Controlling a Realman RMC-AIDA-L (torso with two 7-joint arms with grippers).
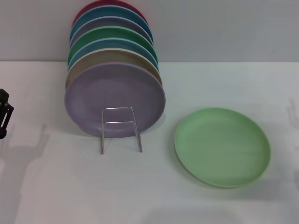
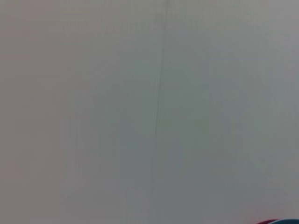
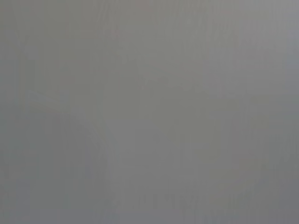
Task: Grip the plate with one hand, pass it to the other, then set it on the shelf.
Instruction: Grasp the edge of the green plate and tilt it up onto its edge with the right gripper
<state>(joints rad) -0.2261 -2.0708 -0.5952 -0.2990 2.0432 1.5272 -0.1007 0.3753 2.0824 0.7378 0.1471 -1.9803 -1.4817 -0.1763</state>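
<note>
The pale mint-green plate (image 1: 222, 146) lies flat on the white table, right of centre in the head view. The silver wire shelf (image 1: 120, 129) stands left of it, its front loop and two legs showing before the stacked plates. My left gripper (image 1: 4, 114) shows only as a dark part at the far left edge, well away from the plate. My right gripper is out of view. Both wrist views show only a blank grey surface, apart from a sliver of red and blue plate rim (image 2: 280, 221) in a corner of the left wrist view.
Several plates stand on edge in the shelf: a lilac one (image 1: 114, 99) in front, then beige, blue, emerald green (image 1: 112, 35), grey-lilac, blue and red behind. A pale wall (image 1: 224, 28) rises behind the table.
</note>
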